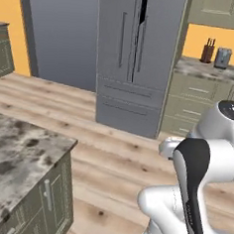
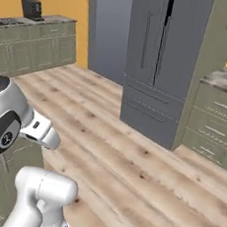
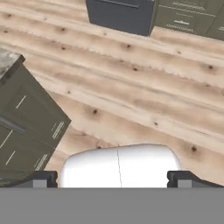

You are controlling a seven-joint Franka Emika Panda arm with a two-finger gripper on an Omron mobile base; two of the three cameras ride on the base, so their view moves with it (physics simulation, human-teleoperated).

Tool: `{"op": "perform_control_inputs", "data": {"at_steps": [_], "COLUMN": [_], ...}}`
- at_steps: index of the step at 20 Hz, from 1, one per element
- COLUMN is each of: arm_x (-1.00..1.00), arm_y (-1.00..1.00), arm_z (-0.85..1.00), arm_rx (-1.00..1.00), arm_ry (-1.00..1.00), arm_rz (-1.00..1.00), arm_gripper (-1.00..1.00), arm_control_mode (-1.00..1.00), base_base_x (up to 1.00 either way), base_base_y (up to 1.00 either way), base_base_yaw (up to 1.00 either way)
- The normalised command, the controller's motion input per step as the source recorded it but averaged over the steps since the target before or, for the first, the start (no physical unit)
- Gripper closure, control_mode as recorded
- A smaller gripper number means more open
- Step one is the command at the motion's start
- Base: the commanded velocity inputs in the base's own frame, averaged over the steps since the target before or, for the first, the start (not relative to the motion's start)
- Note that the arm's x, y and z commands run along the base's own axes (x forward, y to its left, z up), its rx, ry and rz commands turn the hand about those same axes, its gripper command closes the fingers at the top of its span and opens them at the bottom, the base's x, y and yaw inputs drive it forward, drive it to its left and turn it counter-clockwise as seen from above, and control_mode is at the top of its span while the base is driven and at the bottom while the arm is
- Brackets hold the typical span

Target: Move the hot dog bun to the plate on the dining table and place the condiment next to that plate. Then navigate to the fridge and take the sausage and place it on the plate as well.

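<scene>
Facing the grey fridge (image 1: 131, 60) across a stretch of wooden floor (image 2: 143, 183), the base appears to be on the navigation leg of the task, judging by the distance left to close. One upper door (image 2: 148, 35) stands slightly ajar, a dark gap showing along its edge, so the sausage is presumably inside; it cannot be seen from here. To do this step well, the base should roll up square to that gap, stopping near enough for the arm to reach in but leaving room for the door to swing wider. It should also steer clear of the marble-topped island (image 1: 20, 166) close on the left and the counter cabinets (image 1: 200, 100) to the fridge's right. On the far counter sit a knife block (image 1: 207, 50) and a toaster (image 1: 223, 57). Smallest, the gripper (image 3: 113, 179) points at the floor with its jaws spread wide, holding nothing.
</scene>
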Motion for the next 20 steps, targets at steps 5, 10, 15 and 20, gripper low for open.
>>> {"op": "perform_control_inputs", "data": {"at_steps": [5, 10, 15, 20], "arm_x": [0.0, 0.0, 0.0, 0.0], "arm_y": [0.0, 0.0, 0.0, 0.0], "arm_z": [0.0, 0.0, 0.0, 0.0], "arm_rx": [0.0, 0.0, 0.0, 0.0], "arm_ry": [0.0, 0.0, 0.0, 0.0], "arm_rz": [0.0, 0.0, 0.0, 0.0], "arm_gripper": [-1.0, -1.0, -1.0, -1.0], "arm_control_mode": [1.0, 1.0, 1.0, 1.0], "base_base_x": [0.95, 1.0, 0.98, 1.0], "base_base_y": [-0.63, -0.55, -0.51, -0.24], "base_base_yaw": [0.36, 0.42, 0.48, 0.59]}}
